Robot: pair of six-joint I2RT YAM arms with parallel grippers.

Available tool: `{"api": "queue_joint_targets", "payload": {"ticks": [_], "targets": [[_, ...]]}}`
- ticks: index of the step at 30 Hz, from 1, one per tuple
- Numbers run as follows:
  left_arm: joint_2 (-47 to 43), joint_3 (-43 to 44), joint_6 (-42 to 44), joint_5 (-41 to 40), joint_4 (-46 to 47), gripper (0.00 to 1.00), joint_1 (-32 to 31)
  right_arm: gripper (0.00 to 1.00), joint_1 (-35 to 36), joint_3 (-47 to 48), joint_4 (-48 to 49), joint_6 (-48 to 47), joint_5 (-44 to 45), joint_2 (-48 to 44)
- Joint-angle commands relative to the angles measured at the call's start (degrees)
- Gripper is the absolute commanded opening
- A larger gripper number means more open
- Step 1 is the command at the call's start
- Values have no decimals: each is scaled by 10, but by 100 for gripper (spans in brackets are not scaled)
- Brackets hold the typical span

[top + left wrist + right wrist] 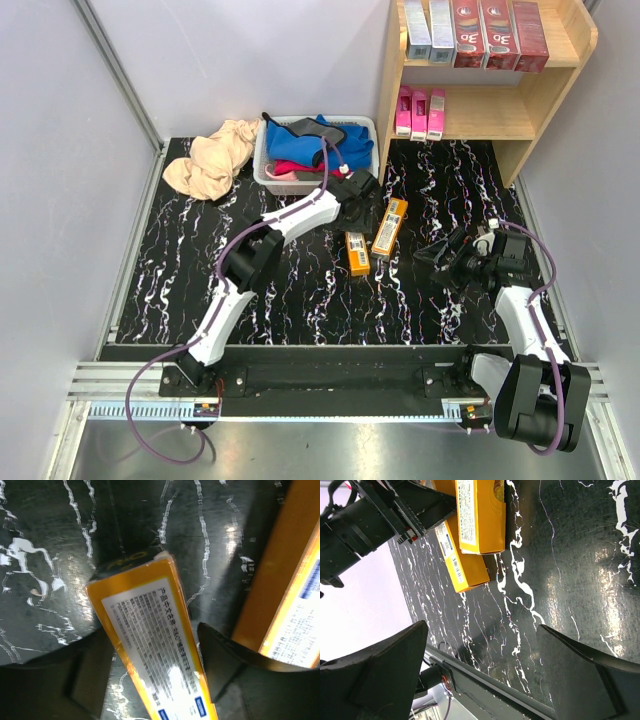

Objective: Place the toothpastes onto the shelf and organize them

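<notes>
Two orange-yellow toothpastes lie on the black marbled table: a left one (358, 255) and a longer right one (390, 225). My left gripper (354, 222) is open, low over the left box's far end. In the left wrist view its jaws (152, 637) straddle that box (150, 645), with a gap on the left and the right finger (222, 662) at the box's edge. The other box (280, 595) lies to the right. My right gripper (432, 255) is open and empty (481, 627), right of both boxes (480, 515). The wooden shelf (490, 120) holds silver-grey (430, 30) and dark red (498, 32) boxes on top and pink ones (420, 112) below.
A white basket (262, 178) of coloured cloths stands at the back, just behind my left gripper. A beige cloth (212, 160) lies to its left. Grey walls close in both sides, and a metal rail (320, 395) runs along the near edge.
</notes>
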Motion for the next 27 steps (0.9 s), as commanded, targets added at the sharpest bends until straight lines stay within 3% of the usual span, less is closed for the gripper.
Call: {"api": "queue_joint_targets", "payload": {"ticks": [1, 8, 18, 24, 27], "targets": [[12, 33, 16, -27, -23, 61, -3, 100, 3, 5, 1, -22, -9, -1], [-28, 6, 17, -4, 6, 52, -3, 100, 3, 24, -20, -38, -8, -7], [-183, -72, 3, 51, 69, 48, 10, 100, 24, 65, -46, -42, 19, -26], [-310, -216, -50, 154, 209, 49, 63, 100, 89, 113, -47, -34, 76, -16], [-370, -302, -94, 215, 265, 49, 90, 100, 156, 147, -44, -27, 123, 3]]}}
